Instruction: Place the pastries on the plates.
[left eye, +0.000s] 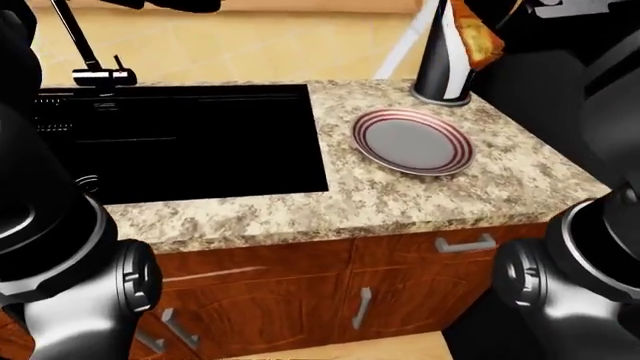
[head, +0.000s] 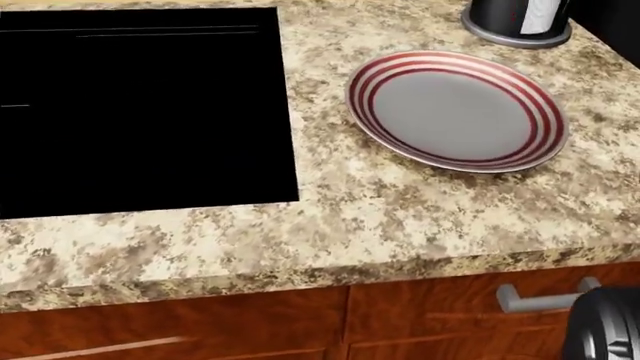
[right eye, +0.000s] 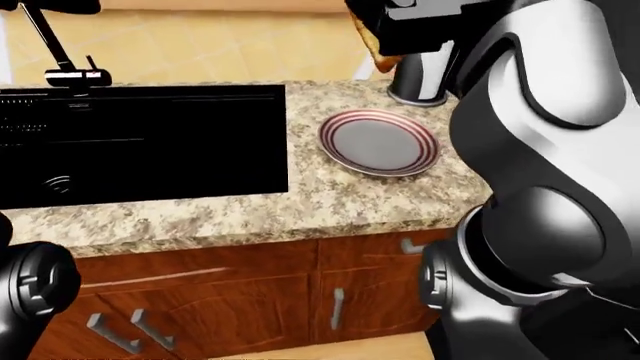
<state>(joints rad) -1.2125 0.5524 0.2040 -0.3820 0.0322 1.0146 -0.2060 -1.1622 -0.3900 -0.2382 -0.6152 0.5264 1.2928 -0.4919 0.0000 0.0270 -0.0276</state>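
Note:
An empty plate (head: 457, 109) with a grey centre and red rings lies on the speckled stone counter (head: 400, 217), right of the black sink. In the eye views a golden-brown pastry (left eye: 477, 37) hangs at the top, above the plate. My right hand (right eye: 400, 26) is shut on the pastry, and my big right arm fills the right side of the right-eye view. Only a dark sliver of my left hand (left eye: 175, 4) shows at the top edge, fingers hidden.
A black sink (head: 140, 112) with a faucet (left eye: 85, 52) takes up the counter's left. A black-and-white canister (left eye: 442, 60) stands just beyond the plate. Wooden cabinet doors and a drawer handle (head: 540, 298) sit below the counter edge.

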